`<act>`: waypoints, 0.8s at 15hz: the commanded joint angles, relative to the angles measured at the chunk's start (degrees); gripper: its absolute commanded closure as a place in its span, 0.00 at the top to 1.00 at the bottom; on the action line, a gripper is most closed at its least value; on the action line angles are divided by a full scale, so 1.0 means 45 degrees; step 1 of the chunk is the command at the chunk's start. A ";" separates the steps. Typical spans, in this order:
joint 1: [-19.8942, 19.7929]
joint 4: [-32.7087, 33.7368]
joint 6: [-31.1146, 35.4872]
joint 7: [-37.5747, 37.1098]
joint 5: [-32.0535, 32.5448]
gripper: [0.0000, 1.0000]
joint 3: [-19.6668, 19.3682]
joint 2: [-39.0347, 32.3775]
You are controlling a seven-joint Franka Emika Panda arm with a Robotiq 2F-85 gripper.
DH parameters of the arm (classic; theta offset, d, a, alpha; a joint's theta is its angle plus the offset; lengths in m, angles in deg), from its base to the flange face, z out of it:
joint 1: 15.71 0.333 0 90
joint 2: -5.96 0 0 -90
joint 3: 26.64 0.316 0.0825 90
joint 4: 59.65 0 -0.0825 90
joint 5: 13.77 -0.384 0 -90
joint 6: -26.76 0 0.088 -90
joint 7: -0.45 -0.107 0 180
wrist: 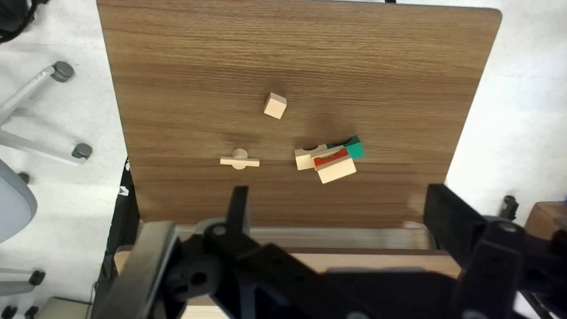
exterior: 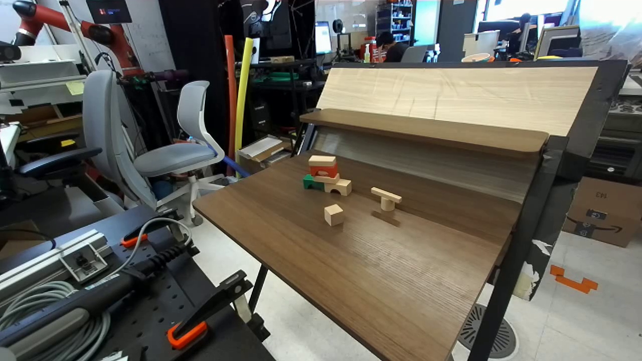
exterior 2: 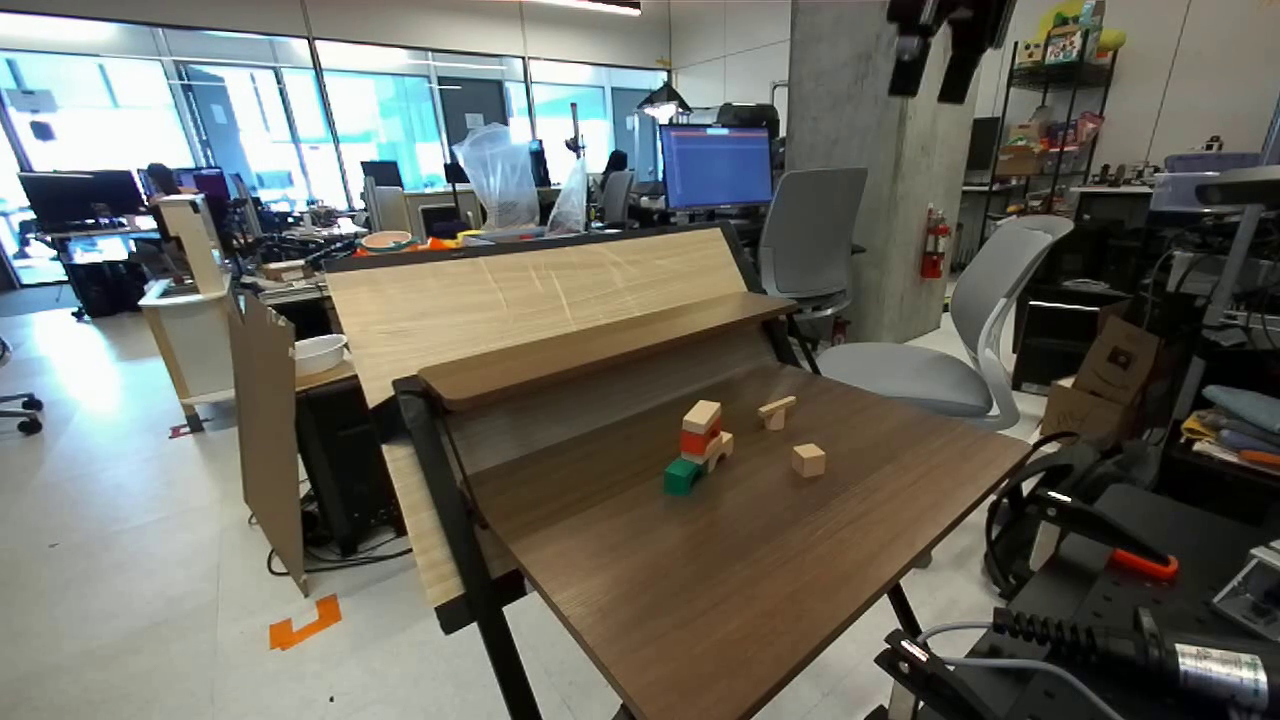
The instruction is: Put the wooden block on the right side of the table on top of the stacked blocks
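The wooden block [exterior: 334, 214], a pale cube, sits alone on the brown table [exterior: 401, 281]; it also shows in an exterior view [exterior 2: 808, 460] and the wrist view [wrist: 275, 105]. The stacked blocks [exterior: 325, 170] stand upright behind it, with a red-orange block below a pale top block; they also show in an exterior view [exterior 2: 701, 428] and the wrist view [wrist: 335, 168]. My gripper [wrist: 339, 189] is open and empty, its fingers wide apart high above the table. Its dark fingers [exterior 2: 932, 88] also hang at the top of an exterior view, touching nothing.
A green block [exterior: 312, 182] and a pale arch block [exterior: 340, 187] are at the stack's base. A long pale piece lies across a round pale block [exterior: 387, 203] beside the stack. A raised shelf [exterior: 426, 131] and slanted panel [exterior: 451, 95] border the table's back.
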 commanded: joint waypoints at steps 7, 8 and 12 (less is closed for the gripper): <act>-0.0374 0.2406 0.1385 -0.4979 0.2530 1.00 0.0722 -0.7129; -0.0350 0.2756 0.1433 -0.4964 0.2414 1.00 0.0680 -0.7644; -0.0380 0.3935 0.2099 -0.4704 0.1859 1.00 0.0701 -0.9206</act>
